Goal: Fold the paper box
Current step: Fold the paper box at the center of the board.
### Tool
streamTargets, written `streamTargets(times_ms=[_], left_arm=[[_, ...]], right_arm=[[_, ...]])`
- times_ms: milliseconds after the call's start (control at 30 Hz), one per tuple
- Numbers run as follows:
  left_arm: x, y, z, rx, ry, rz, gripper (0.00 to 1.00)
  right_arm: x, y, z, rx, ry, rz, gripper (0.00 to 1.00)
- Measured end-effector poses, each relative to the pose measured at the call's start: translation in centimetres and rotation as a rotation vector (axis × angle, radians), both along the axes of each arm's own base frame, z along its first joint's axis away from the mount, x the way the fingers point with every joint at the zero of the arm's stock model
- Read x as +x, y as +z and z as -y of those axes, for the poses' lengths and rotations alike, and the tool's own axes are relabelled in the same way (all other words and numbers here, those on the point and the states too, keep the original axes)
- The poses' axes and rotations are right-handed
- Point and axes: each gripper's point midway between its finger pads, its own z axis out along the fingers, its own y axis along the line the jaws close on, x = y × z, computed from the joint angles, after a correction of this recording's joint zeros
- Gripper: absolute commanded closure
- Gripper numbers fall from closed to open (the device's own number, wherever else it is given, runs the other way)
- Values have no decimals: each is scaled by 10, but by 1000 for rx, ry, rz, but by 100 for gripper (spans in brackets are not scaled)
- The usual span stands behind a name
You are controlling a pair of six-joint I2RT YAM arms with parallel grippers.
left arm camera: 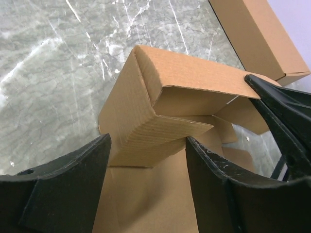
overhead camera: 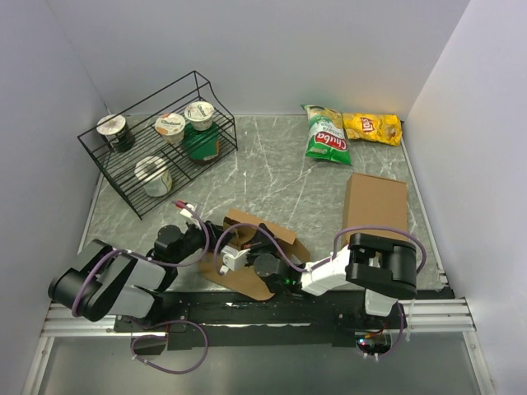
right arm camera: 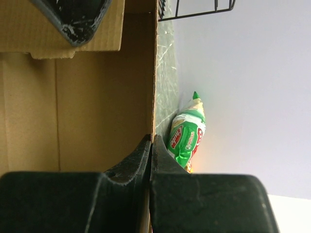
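Observation:
The paper box (overhead camera: 257, 257) is a brown kraft blank, partly folded, lying at the near middle of the table between both arms. In the left wrist view its folded corner and flaps (left arm camera: 160, 107) stand up just beyond my left gripper (left arm camera: 148, 165), which is open with a flap end between the fingers. My left gripper (overhead camera: 226, 230) reaches the box from the left. My right gripper (right arm camera: 151, 145) is shut on the edge of an upright box panel (right arm camera: 97, 107); in the top view it (overhead camera: 268, 265) meets the box from the right. Its finger also shows in the left wrist view (left arm camera: 284, 116).
A plain brown cardboard slab (overhead camera: 375, 206) lies right of the box. A black wire rack (overhead camera: 156, 152) with yogurt cups stands at the back left. A green chips bag (overhead camera: 325, 136) and a yellow one (overhead camera: 372, 127) lie at the back. Walls close in on three sides.

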Motion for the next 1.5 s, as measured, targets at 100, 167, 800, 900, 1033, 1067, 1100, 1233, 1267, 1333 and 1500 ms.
streamTargets(times_ms=[100, 167, 800, 900, 1033, 1067, 1100, 1233, 1267, 1333, 1500], left_arm=[[2, -1, 2, 13, 10, 19, 35], [4, -3, 2, 20, 22, 24, 38], [18, -11, 4, 96, 100, 76, 74], [20, -11, 5, 109, 108, 86, 78], [21, -10, 7, 131, 123, 107, 85], [21, -10, 8, 135, 123, 113, 85], [22, -9, 10, 139, 121, 120, 86], [23, -4, 17, 146, 112, 148, 89], [23, -3, 19, 148, 112, 153, 90], [24, -1, 21, 156, 113, 165, 90], [26, -4, 22, 187, 123, 169, 89]], right_arm=[[-1, 0, 0, 9, 3, -13, 100], [-2, 0, 0, 8, 4, -18, 100], [-3, -1, 4, 33, -16, -36, 100], [-3, -1, 5, 45, -22, -44, 93], [-3, 1, 6, 72, -32, -53, 72], [-4, 2, 6, 87, -34, -58, 68], [-5, 5, 7, 100, -36, -65, 62], [-7, 20, 11, 175, -46, -82, 46], [-7, 25, 13, 203, -50, -88, 43], [-8, 35, 16, 256, -59, -98, 30], [-12, 48, 27, 348, -90, -133, 20]])
